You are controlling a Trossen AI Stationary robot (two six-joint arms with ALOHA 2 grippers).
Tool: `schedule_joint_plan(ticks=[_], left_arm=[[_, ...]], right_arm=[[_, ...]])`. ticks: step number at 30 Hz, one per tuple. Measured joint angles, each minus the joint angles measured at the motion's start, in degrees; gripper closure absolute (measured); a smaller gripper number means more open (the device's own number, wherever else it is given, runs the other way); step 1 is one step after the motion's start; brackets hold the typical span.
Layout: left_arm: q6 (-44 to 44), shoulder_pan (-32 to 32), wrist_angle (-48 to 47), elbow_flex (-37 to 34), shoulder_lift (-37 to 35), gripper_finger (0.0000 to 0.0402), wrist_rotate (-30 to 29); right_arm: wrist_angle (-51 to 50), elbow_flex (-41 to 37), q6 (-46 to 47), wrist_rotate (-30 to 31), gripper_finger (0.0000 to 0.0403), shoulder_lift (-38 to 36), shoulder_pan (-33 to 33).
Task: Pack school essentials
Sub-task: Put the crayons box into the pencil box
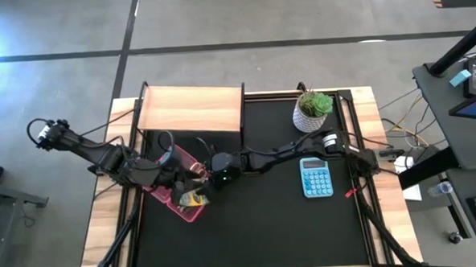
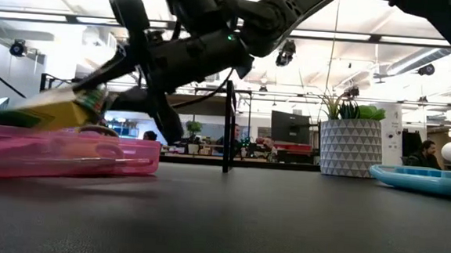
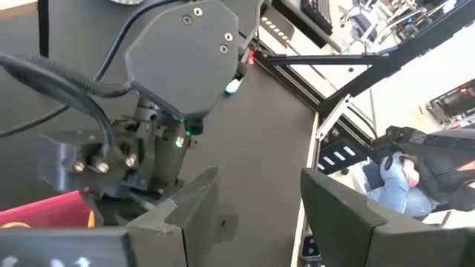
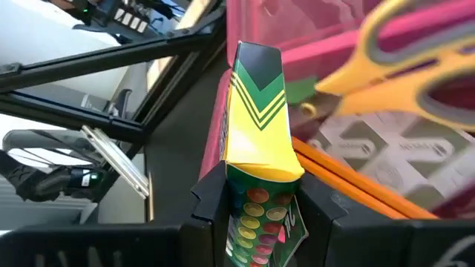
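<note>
Gripping the yellow-green crayon box (image 4: pixel 258 156), the right claw (image 4: pixel 256 200) holds it over the pink tray (image 1: pixel 170 197); the left claw (image 3: pixel 256 196) gapes empty nearby.

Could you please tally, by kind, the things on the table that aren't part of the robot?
Pink pencil case: 1
Crayon box, gripped by the right claw: 1
Yellow-handled scissors: 1
Orange pencil: 1
White patterned square: 1
Blue calculator: 1
Potted plant: 1
Wooden box: 1
Total: 8
</note>
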Motion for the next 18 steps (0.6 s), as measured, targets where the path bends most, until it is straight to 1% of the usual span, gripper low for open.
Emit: schedule_joint_plan(ticks=[4, 9, 12, 18], left_arm=[[0.21, 0.02, -0.55, 0.00, -0.48, 0.0230, -0.08], [0.17, 0.00, -2.36, 0.00, -0.66, 0.0230, -0.09], [0.20, 0.02, -2.65, 0.00, -0.74, 0.0230, -0.09], [1.11, 0.04, -3.04, 0.00, -1.41, 0.0230, -0.81]], right_arm=[[-1.06, 3.06, -2.14, -0.05, 0.0307, 1.53, -0.16], [-9.33, 7.76, -5.42, -1.19, 0.0302, 3.26, -0.26], [-13.40, 10.48, -6.98, -1.17, 0.0280, 3.65, -0.45], [-18.75, 14.76, -11.76, -0.79, 0.0217, 3.70, -1.37]])
